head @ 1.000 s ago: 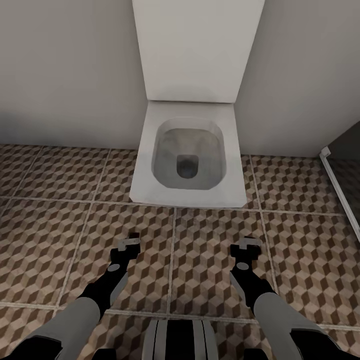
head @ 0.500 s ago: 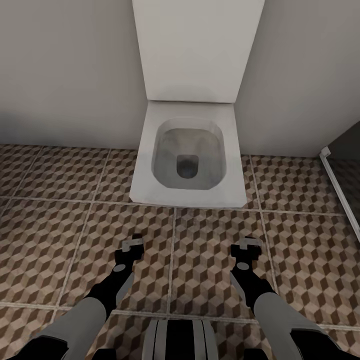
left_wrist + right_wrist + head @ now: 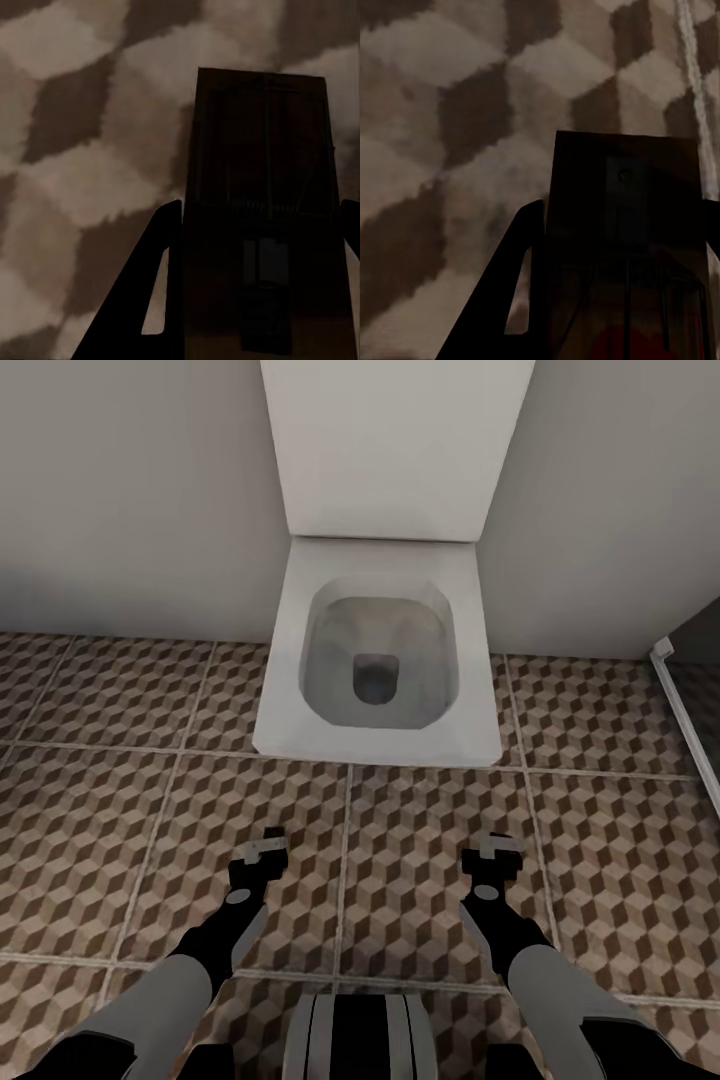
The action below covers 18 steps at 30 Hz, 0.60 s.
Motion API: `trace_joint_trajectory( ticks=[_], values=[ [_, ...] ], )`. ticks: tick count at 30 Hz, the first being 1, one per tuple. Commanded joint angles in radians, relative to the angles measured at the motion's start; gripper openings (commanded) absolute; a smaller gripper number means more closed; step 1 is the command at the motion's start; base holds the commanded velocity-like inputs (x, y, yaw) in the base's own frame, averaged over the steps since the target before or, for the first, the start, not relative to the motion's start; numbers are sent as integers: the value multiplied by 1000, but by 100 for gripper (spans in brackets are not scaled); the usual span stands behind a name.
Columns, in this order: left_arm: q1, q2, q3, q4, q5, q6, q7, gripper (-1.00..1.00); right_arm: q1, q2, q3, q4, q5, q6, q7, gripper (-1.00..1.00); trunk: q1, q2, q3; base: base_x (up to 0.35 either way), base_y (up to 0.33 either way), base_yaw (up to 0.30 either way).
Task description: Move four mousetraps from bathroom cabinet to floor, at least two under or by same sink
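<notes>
My left gripper [image 3: 265, 848] hangs low over the cube-patterned bathroom floor [image 3: 100, 810], shut on a mousetrap [image 3: 259, 150]. In the left wrist view that flat board with dark wire parts sits between the two dark fingers [image 3: 154, 300]. My right gripper [image 3: 497, 847] is level with it and shut on a second mousetrap [image 3: 626, 195], whose red spot shows near the fingers. Both traps hang just above the tiles. The cabinet and the sink are out of view.
A white toilet [image 3: 378, 650] with its lid raised stands straight ahead against the pale wall. A white threshold strip [image 3: 688, 720] with a dark area behind it runs along the right edge. Open tiles lie left and right of the toilet.
The camera has moved a little closer to the toilet, which now looks larger. My left gripper shifted slightly right about a second ago. Both traps stay held.
</notes>
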Motion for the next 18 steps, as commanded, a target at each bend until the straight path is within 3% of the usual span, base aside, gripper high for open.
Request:
trace_joint_trajectory(
  ticks=[1, 4, 15, 18],
  values=[
    [-1, 1, -9, 0, 8, -4, 9, -100, -1, 1, -7, 1, 8, -5, 1, -100, 0, 0, -4, 0, 0, 0],
    [-1, 1, -9, 1, 8, -4, 7, -100, -1, 1, -4, 1, 8, -6, 1, -100, 2, -1, -16, 0, 0, 0],
    [-1, 0, -12, -2, 5, -10, 16, -100, -1, 3, -5, -5, 15, -11, -4, -100, 2, -1, -16, 0, 0, 0],
    [-1, -1, -12, -4, 0, -13, 17, -100, -1, 4, -9, -44, 13, -25, -9, -100, 2, -1, -16, 0, 0, 0]
  ],
)
